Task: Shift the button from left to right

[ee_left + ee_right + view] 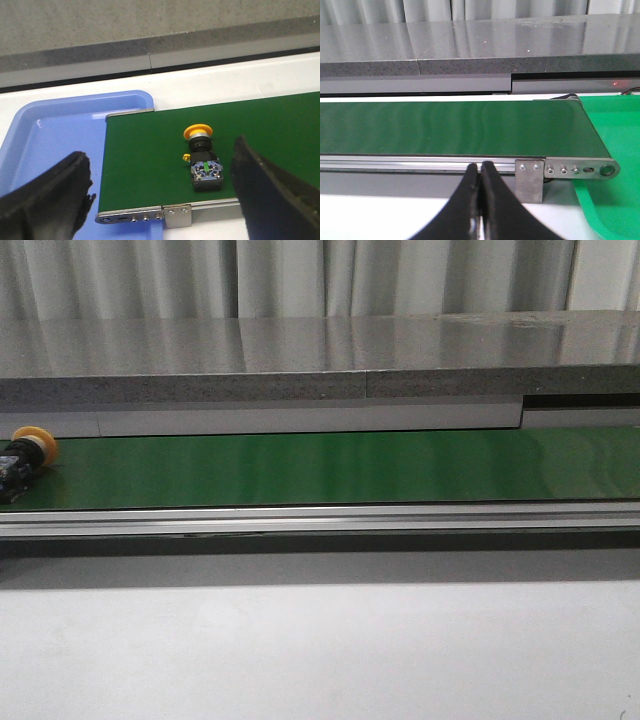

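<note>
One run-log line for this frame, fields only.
button: on green belt, left end, free | left gripper: open, above button | right gripper: shut, empty, near belt's right end | blue tray | green tray

We saw the front view look low and level across the white tabletop (320,650) at the long green belt (330,468), with a grey ledge and curtains behind. The left wrist view looked down steeply and closely at the belt's left end, where the button (202,160) lay beside a blue tray (55,135); the front view shared that button at its left edge. The right wrist view looked nearly level at the belt's right end and a green tray (615,150).
</note>
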Motion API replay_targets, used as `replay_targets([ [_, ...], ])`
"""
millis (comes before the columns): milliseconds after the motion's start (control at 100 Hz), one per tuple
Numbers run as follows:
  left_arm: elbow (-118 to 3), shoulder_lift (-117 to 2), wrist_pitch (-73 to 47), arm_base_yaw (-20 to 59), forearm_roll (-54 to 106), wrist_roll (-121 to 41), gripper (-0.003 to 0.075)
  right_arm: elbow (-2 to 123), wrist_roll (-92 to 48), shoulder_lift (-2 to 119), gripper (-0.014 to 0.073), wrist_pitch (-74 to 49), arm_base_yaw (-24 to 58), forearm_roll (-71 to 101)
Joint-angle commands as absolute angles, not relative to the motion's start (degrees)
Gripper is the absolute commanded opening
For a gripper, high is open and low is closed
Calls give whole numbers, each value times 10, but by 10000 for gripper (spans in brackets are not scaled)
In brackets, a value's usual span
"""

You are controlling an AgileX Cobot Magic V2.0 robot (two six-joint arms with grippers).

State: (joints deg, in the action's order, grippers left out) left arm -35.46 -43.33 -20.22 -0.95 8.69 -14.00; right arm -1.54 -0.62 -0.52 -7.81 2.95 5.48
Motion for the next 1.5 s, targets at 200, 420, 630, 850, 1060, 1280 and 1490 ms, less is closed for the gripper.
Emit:
replay_targets([
  [200,-264,-252,-141,-5,97,-139,557,-5,-9,-14,-68,-33,26,49],
  [420,-206,-151,-143,-5,109,-139,557,-5,-9,-14,-68,-33,26,49],
  [630,-186,-131,-137,-5,109,-139,557,-5,-9,-14,-68,-33,26,49],
  [850,-185,-131,-141,-5,109,-139,540,-5,-9,-14,-68,-33,26,49],
  [1060,-185,-131,-141,-5,109,-139,363,-5,-9,-14,-68,-33,26,49],
  [1280,-185,-131,-141,-5,109,-139,39,-5,-9,-14,-68,-33,26,49],
  [1490,-185,-131,-141,-5,109,-139,-19,-5,-9,-14,-68,-27,26,49],
])
